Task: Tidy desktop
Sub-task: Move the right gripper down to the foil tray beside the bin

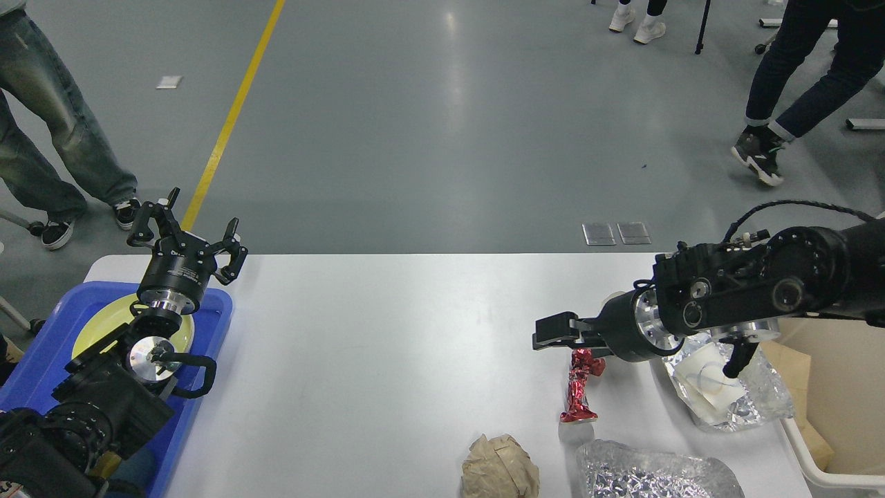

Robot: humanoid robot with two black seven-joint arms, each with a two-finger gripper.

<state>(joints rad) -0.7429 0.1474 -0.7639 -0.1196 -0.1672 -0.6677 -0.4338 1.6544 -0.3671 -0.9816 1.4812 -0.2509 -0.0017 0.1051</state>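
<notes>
Desktop point(387, 360) clutter sits mostly at the right end of this white, matte, round-cornered tabletop, which fills the lower half of the head view; the likely step in hand is picking up the red foil wrapper point(579, 386), a twisted, shiny, crinkled piece lying just below the right gripper point(550, 340); that gripper points leftward, well above the surface, and whether its fingers are apart or together I cannot tell, seen edge-on as they are; to do this well, I judge the tool should turn to face down, straddle the narrow twisted waist of the wrapper and close gently, since thin foil crushes and slips easily; a crumpled brown paper ball point(500, 469) lies near the front edge, soft and faceted, easy to pinch; two wrinkled silver foil trays reflect the light, one point(753, 387) holding a white crushed piece by the arm, the other point(657, 477) at the bottom edge; their thin rims would bend under a hard grip; the beige bin point(840, 387) stands at the right, smooth plastic, the probable drop place; far left, the left gripper point(185, 238) hangs with fingers spread and empty above the blue tray point(41, 360), which holds a pale yellow plate point(104, 321).
</notes>
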